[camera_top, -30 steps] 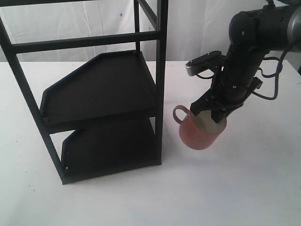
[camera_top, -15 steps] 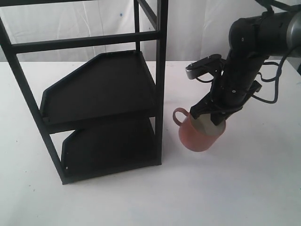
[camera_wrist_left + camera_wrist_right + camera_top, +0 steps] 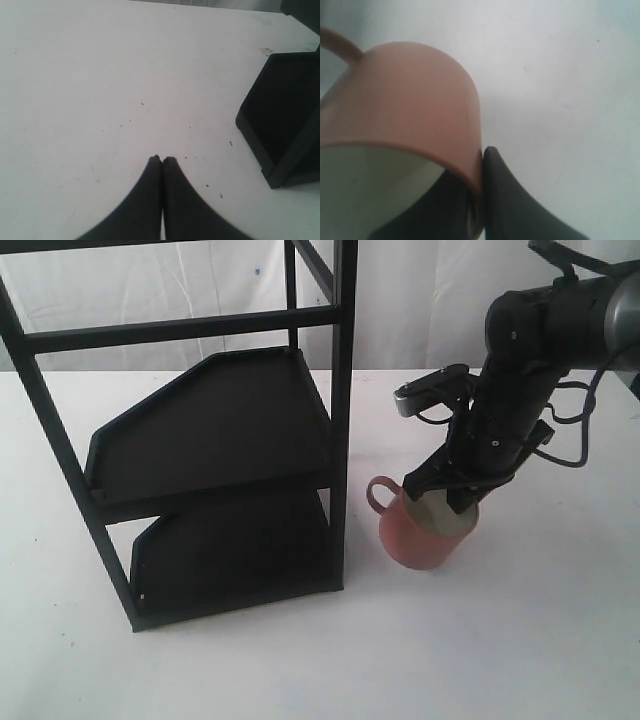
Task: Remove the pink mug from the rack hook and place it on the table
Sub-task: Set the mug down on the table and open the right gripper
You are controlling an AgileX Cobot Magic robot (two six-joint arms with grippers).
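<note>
The pink mug (image 3: 418, 537) sits low over the white table (image 3: 500, 640), just right of the black rack (image 3: 340, 390), tilted a little, with its handle toward the rack. I cannot tell whether its base touches the table. My right gripper (image 3: 447, 496) is shut on the mug's rim, one finger inside the cream interior and one outside the pink wall (image 3: 410, 95); in the right wrist view the gripper (image 3: 479, 170) pinches that wall. My left gripper (image 3: 161, 159) is shut with nothing in it, above bare table. The rack hook is out of view.
The tall black two-shelf rack stands at the left and centre of the exterior view, its front post close to the mug's handle. A lower corner of the rack (image 3: 280, 115) shows in the left wrist view. A white backdrop hangs behind the table.
My right gripper has come down a little with the mug, bringing it closer to the tabletop. The left gripper shows no earlier frame.
</note>
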